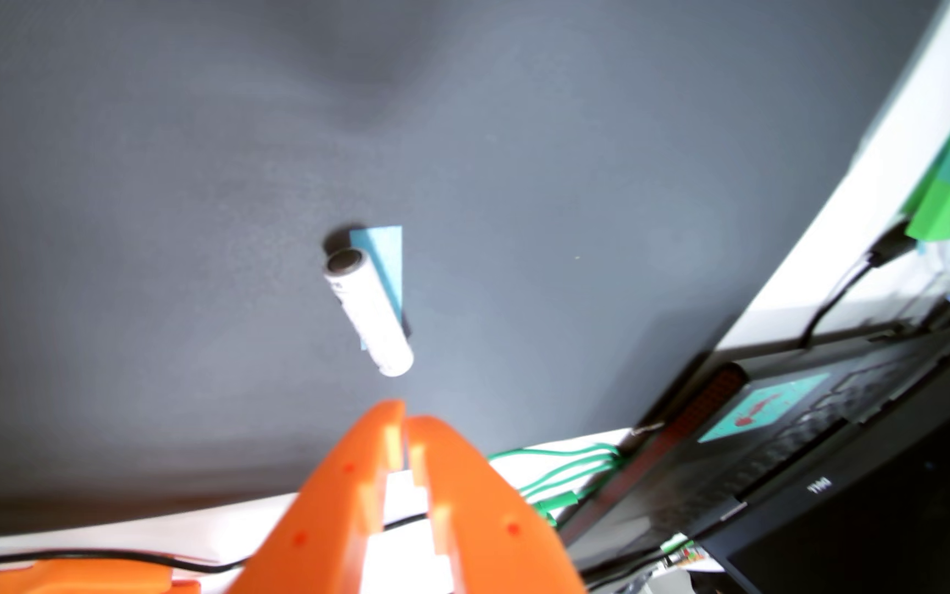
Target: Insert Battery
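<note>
In the wrist view the orange gripper [407, 421], its 2 fingertips nearly touching and holding nothing, sits just short of the white battery [368, 311], whose long axis runs away from it, lying on a piece of blue tape [386, 268].

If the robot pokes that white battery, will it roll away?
Probably. The white cylindrical battery is round and smooth, so it likely rolls sideways. It looks stiff, not bendy. The closed orange fingers might slip on it.

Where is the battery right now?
In the wrist view, the battery lies mid-frame on the grey mat, on blue tape, just beyond the hand.
</note>
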Available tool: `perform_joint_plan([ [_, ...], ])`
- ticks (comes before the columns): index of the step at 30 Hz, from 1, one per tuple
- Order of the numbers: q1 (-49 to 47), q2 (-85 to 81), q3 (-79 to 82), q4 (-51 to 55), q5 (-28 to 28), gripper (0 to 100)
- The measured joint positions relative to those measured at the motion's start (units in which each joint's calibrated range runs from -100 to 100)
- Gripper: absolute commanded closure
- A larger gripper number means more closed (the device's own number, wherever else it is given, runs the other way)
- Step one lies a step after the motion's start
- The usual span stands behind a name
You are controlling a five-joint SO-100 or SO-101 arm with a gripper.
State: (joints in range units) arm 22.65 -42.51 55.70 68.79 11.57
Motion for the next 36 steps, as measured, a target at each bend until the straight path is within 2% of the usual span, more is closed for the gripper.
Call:
perform_joint_plan([
  [5,0.16,4.91,-0.90,-1.26,5.62,98],
  [12,2.62,5.91,-0.99,-6.44,10.22,98],
  [23,10.24,5.91,4.97,-15.98,8.63,98],
  [30,9.91,10.15,4.97,-16.65,8.43,98],
  [36,10.73,19.22,-1.54,-15.31,7.25,98],
])
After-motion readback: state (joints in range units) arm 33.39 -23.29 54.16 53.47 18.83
